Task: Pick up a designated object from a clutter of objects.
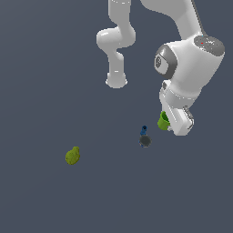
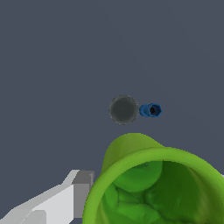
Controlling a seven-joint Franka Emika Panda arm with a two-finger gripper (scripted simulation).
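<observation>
The lime-green cup point(image 1: 162, 121) is caught in my gripper point(image 1: 167, 124), which is shut on its wall. In the wrist view the cup point(image 2: 131, 153) fills the near part of the picture with its hollow inside showing, and one grey-tipped finger point(image 2: 81, 188) presses against its outer side. The other finger is hidden by the cup. The cup hangs off the ground, and the blue and dark grey item point(image 2: 131, 110) looks small and far below it.
The blue and dark grey item point(image 1: 144, 137) lies on the grey floor just to the exterior view's left of the cup. An olive-yellow pear-shaped lump point(image 1: 73, 155) sits farther to the exterior view's left. The arm's base point(image 1: 116, 81) stands at the back.
</observation>
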